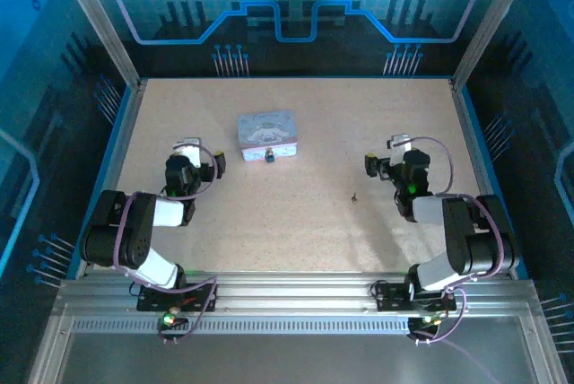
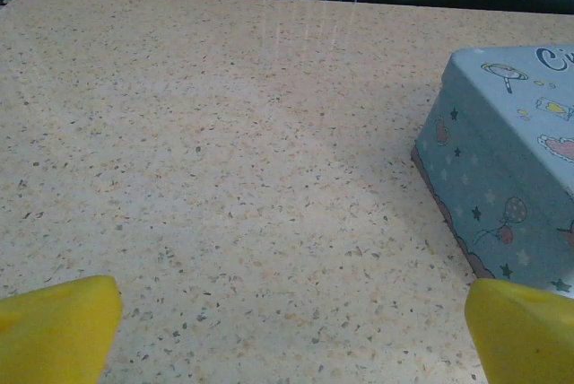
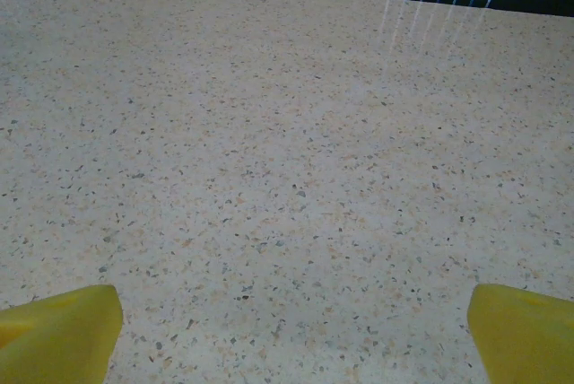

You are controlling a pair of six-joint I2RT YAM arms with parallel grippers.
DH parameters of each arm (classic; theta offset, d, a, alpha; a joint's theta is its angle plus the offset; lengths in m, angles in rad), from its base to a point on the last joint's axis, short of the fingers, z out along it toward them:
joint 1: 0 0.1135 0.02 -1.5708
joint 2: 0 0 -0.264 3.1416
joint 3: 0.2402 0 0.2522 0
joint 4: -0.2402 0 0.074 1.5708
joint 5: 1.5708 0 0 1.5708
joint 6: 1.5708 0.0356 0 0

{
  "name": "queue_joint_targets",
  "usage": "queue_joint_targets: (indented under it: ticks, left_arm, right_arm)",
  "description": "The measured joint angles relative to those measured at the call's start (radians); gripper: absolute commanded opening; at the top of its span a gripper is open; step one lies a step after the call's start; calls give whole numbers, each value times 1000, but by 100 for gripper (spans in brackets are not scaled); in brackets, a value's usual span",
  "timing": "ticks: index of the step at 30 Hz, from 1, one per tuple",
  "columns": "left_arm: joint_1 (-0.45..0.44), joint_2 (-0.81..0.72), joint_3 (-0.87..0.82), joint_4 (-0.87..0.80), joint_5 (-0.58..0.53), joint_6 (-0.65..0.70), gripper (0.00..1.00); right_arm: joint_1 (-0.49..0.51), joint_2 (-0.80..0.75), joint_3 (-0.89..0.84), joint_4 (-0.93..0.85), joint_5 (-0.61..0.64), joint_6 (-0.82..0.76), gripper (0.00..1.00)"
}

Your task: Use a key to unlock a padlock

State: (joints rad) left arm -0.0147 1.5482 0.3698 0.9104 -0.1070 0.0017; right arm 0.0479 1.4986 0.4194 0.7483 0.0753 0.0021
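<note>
The padlock [image 1: 269,155] is a tiny dark block with a brassy spot, sitting at the front edge of the tin box [image 1: 266,133]. The key [image 1: 354,196] lies as a thin dark sliver on the table right of centre, between the box and the right arm. My left gripper [image 1: 203,161] rests low on the left, open, its yellow fingertips [image 2: 58,326] wide apart over bare table, with the box's corner [image 2: 507,160] to its right. My right gripper [image 1: 384,161] is open too, yellow fingertips [image 3: 58,330] spread over speckled tabletop.
The speckled beige table [image 1: 296,222] is framed by blue rails on the left [image 1: 112,160] and right [image 1: 471,151]. A dark back wall with white pins [image 1: 229,59] stands behind. Both arm bases sit on the metal rail [image 1: 287,299] at the near edge.
</note>
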Motion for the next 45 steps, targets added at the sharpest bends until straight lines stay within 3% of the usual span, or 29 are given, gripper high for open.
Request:
queue_joint_targets:
  ticks: [36, 40, 45]
  left_arm:
    - [0, -2, 0, 0, -3, -3, 99]
    - [0, -77, -10, -42, -24, -5, 99]
    - [0, -293, 7, -197, -40, -37, 99]
  right_arm:
    - [0, -2, 8, -24, 0, 0, 100]
    - [0, -47, 32, -108, 8, 1, 100]
    - [0, -177, 76, -246, 19, 19, 100]
